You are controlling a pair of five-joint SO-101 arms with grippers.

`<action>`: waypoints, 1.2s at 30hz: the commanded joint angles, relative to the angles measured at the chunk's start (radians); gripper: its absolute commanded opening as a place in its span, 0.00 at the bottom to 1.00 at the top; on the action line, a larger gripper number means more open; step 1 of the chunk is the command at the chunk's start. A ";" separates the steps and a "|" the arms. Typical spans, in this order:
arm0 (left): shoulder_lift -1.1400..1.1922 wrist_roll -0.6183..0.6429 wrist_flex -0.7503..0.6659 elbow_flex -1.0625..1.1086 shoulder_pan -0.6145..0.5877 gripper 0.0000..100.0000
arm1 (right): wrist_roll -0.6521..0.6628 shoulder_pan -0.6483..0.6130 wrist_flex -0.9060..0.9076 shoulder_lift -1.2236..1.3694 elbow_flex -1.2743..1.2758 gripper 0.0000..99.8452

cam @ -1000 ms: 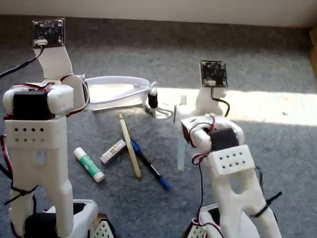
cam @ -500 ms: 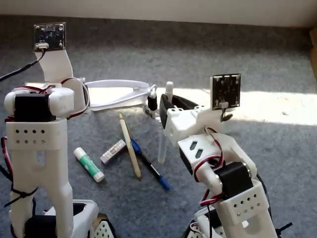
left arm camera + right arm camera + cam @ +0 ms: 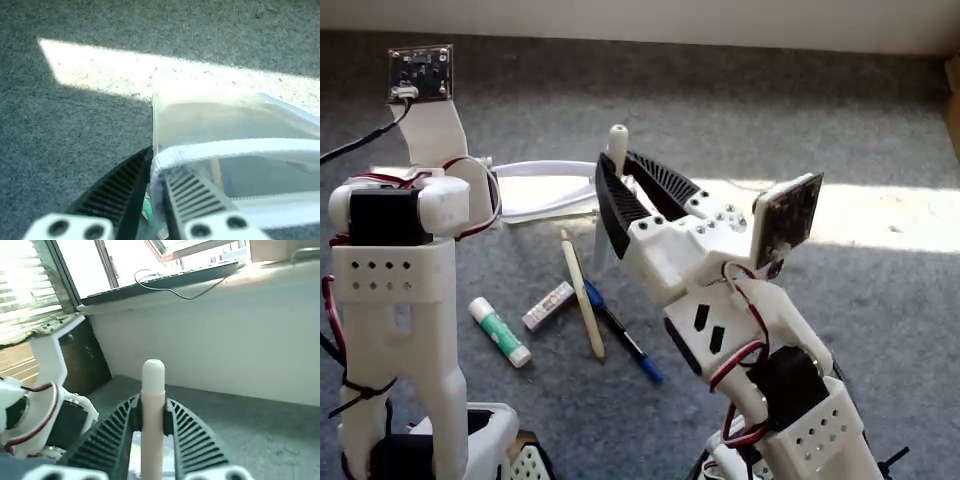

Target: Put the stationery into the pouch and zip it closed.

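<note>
Nearest on the grey carpet (image 3: 840,290) lie a glue stick (image 3: 500,332), a small eraser (image 3: 548,305), a pencil (image 3: 582,294) and a blue pen (image 3: 620,331). The pencil and the pen are touching. Beyond them the right gripper (image 3: 151,406) is raised above the carpet, with its jaws clamped on a white marker (image 3: 153,375) that stands almost upright. Farther back is the clear pouch (image 3: 545,190), just behind the marker. The left gripper (image 3: 152,156) is pinched on its end edge (image 3: 165,155).
</note>
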 commanded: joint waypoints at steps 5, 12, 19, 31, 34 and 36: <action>-0.002 0.003 -0.002 -0.008 0.005 0.01 | 0.133 -0.091 -0.308 -0.018 -0.045 0.01; -0.002 0.003 -0.002 -0.010 0.005 0.01 | 0.146 -0.097 -0.453 -0.013 -0.044 0.01; -0.002 0.003 -0.002 -0.010 0.005 0.01 | 0.160 -0.091 -0.642 0.059 0.036 0.01; -0.002 0.003 -0.002 -0.002 0.005 0.01 | 0.321 -0.091 -0.960 0.216 0.197 0.01; -0.002 0.003 -0.002 -0.002 0.005 0.01 | 0.321 -0.091 -0.960 0.229 0.200 0.01; -0.002 0.003 -0.002 -0.002 0.005 0.01 | 0.321 -0.091 -0.955 0.231 0.202 0.01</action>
